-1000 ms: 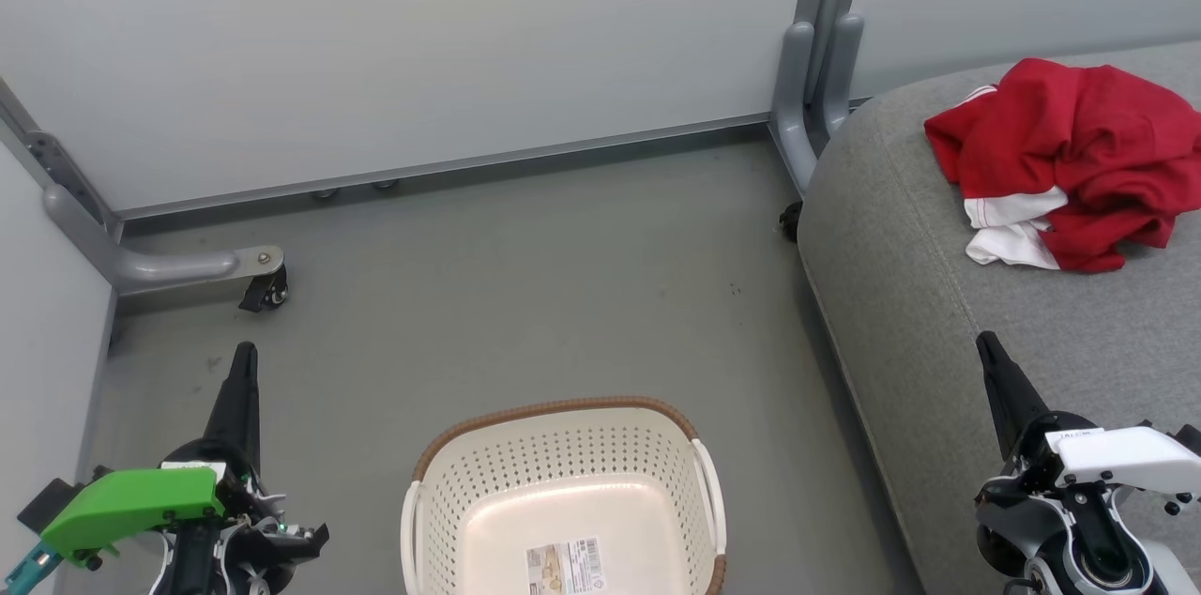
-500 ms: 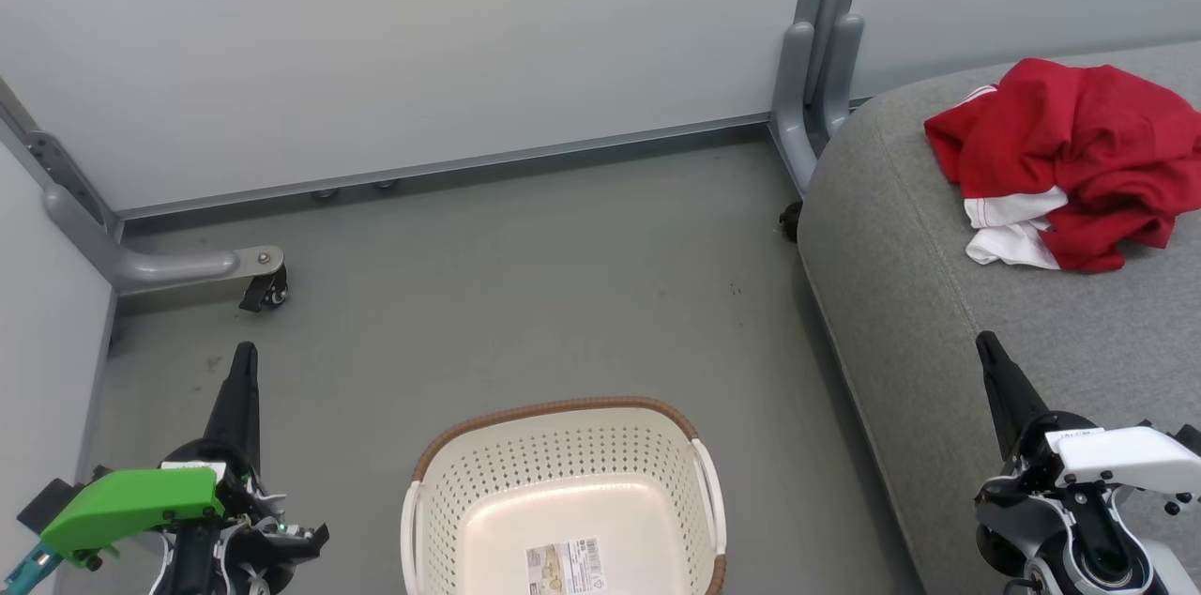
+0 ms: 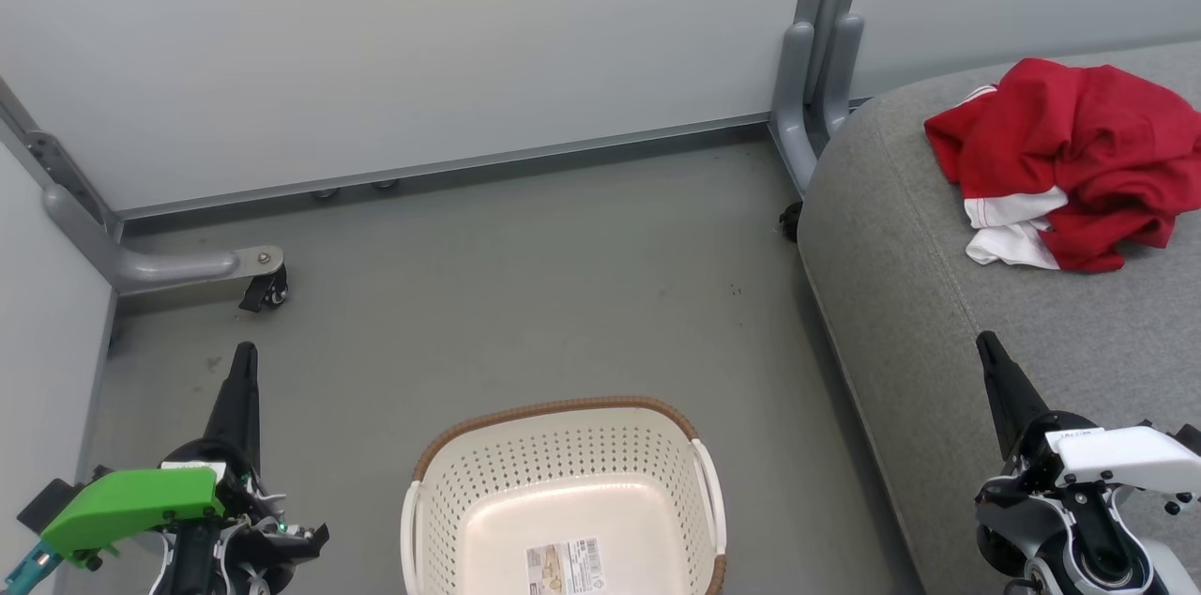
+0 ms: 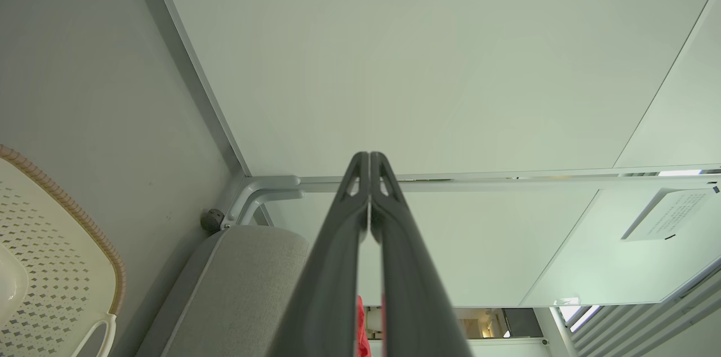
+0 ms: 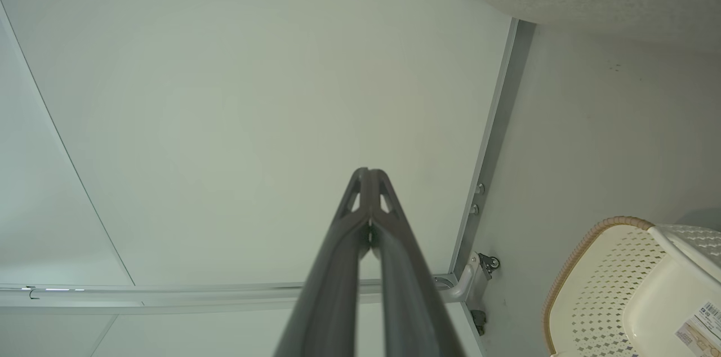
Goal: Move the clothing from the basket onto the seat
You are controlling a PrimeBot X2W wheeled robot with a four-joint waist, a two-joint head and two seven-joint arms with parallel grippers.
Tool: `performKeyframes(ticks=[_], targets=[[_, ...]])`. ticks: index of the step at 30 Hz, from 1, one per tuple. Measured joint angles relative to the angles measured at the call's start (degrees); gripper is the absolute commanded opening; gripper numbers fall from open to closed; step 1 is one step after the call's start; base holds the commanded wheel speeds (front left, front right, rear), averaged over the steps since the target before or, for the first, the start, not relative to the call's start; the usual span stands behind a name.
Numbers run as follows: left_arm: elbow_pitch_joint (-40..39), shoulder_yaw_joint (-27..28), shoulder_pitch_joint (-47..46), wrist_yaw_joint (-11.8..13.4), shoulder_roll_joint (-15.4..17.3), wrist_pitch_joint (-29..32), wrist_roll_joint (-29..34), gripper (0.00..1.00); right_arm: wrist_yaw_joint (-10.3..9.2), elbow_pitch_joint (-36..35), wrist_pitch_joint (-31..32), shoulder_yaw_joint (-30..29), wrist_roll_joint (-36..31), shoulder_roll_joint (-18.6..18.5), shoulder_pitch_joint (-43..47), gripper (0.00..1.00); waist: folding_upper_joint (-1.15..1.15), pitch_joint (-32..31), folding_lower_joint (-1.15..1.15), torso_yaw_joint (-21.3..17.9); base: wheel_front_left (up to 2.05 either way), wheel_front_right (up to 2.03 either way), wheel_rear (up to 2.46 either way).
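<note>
A crumpled heap of red clothing with white trim lies on the grey seat at the upper right of the head view. The cream basket with a brown rim stands on the floor at bottom centre, holding nothing but a label on its bottom. My left gripper is shut at the lower left over the floor, left of the basket. My right gripper is shut at the lower right above the seat, well short of the clothing. Both wrist views show their fingers pressed together, left gripper, right gripper.
Pale partition walls close off the back and left. Their grey feet with castors and a grey post stand at the corners. Grey floor lies between the basket and the wall.
</note>
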Motion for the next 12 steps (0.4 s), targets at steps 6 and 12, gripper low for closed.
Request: performKeyframes(ticks=[6, 12], targets=[[0.0, 0.0, 0.0, 0.0, 0.0, 0.0, 0.0, 0.00, 0.00, 0.0, 0.0, 0.1, 0.1, -0.1, 0.0, 0.00, 0.00, 0.0, 0.00, 0.0, 0.00, 0.00, 0.00], [0.0, 0.0, 0.0, 0.0, 0.0, 0.0, 0.0, 0.00, 0.00, 0.0, -0.1, 0.3, 0.3, -0.2, 0.0, 0.00, 0.00, 0.0, 0.00, 0.0, 0.00, 0.00, 0.00]])
